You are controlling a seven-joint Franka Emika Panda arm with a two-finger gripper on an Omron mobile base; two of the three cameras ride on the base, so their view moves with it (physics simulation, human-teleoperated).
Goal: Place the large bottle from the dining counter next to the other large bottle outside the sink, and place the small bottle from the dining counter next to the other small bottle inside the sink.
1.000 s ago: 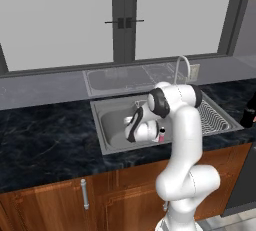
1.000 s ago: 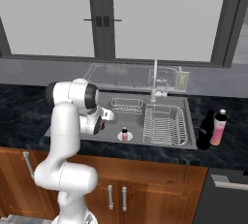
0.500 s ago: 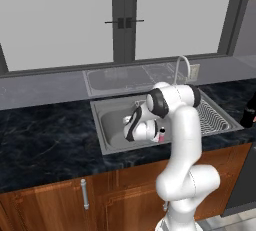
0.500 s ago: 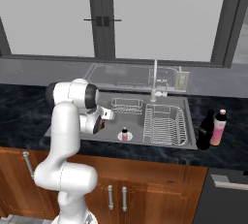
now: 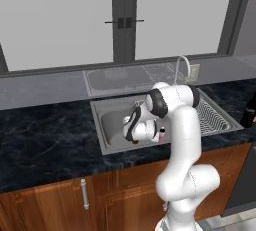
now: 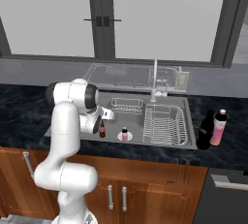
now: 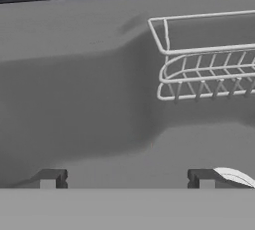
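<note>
The fingers (image 7: 50, 178) have spread open, releasing the small bottle (image 6: 102, 131) in the sink (image 6: 167, 143).

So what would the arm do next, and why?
Probably lift the tool straight up out of the sink. Its jaws stand open, and two small bottles stand upright near each other on the basin floor, so that placement looks done.
</note>
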